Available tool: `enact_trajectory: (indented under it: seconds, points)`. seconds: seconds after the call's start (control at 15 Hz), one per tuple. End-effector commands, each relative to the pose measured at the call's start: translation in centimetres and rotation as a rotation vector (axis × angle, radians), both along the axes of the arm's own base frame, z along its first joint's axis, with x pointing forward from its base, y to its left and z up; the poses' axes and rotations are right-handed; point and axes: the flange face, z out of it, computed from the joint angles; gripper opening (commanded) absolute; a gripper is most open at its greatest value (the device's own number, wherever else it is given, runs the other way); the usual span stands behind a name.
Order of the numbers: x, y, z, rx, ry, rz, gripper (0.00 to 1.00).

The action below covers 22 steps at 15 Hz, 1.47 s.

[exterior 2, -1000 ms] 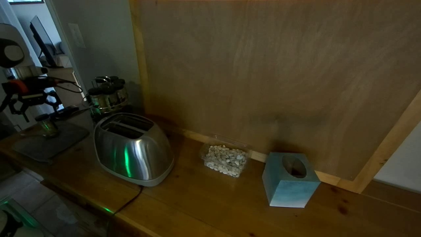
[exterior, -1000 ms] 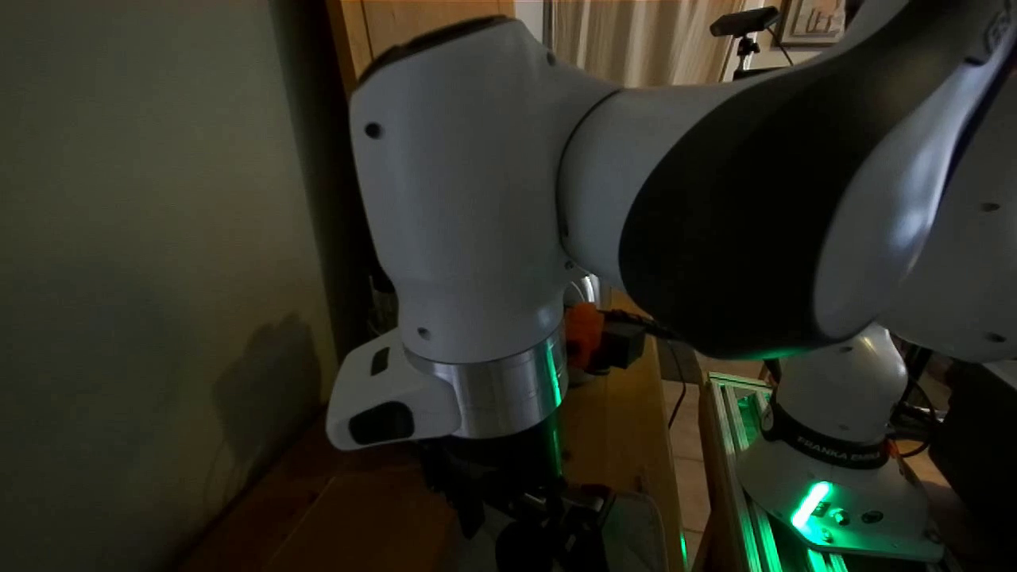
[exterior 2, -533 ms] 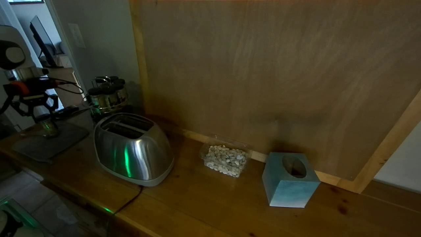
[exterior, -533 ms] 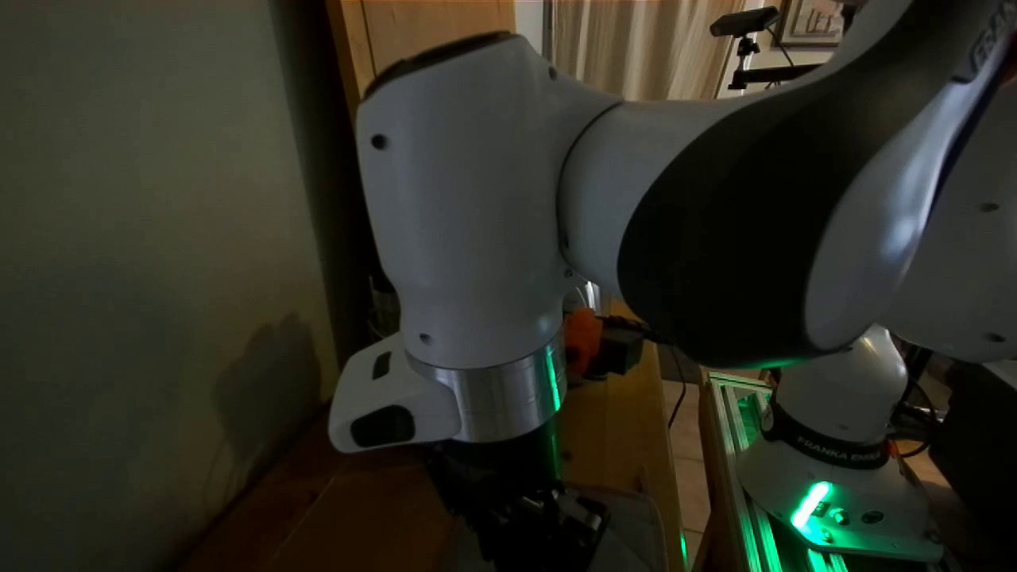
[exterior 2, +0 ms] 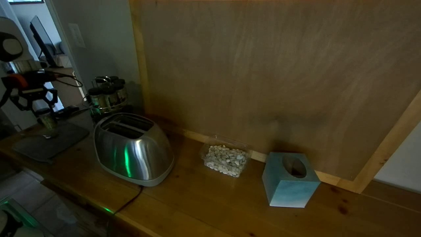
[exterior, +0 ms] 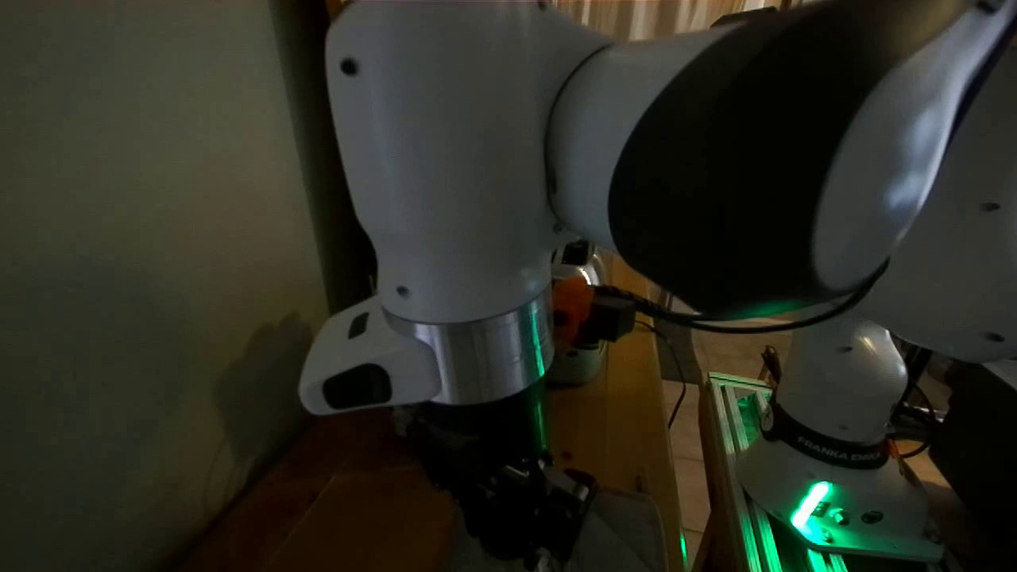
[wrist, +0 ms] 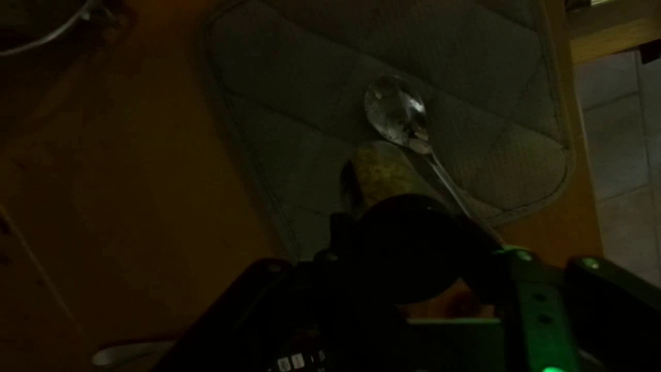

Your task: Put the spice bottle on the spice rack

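Observation:
The spice bottle is a small jar with a dark lid and yellow-green contents. My gripper is shut on it at the lid, and the jar hangs slightly tilted just above a grey mat. From the wrist, the bottle's body shows beyond the lid, which sits between the dark fingers of the gripper. In an exterior view the spice rack, a round wire stand with dark-lidded jars, stands behind the toaster, to the right of the gripper. Elsewhere the arm hides the bottle and the gripper is very dark.
A metal spoon lies on the mat below the bottle. The silver toaster stands in front of the rack. Farther along the counter are a clear box of pale pebbles and a blue tissue box. Walls bound the counter's back.
The jaws have gone from open above the bottle to shut on its lid. After a short descent, the arm has risen, and the bottle has come up a little with it.

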Motion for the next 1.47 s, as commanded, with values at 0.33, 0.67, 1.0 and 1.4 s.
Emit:
enact_trajectory:
  seconds: [0.33, 0.67, 1.0, 1.4]
  points:
    - [3.1, -2.1, 11.4, -0.079, -0.056, -0.076, 0.27]
    - [2.4, -1.4, 9.4, -0.058, -0.033, -0.052, 0.52]
    - [2.8, -3.9, 12.5, -0.03, -0.094, -0.178, 0.27]
    - [3.7, -8.5, 16.9, 0.014, -0.189, -0.376, 0.27]
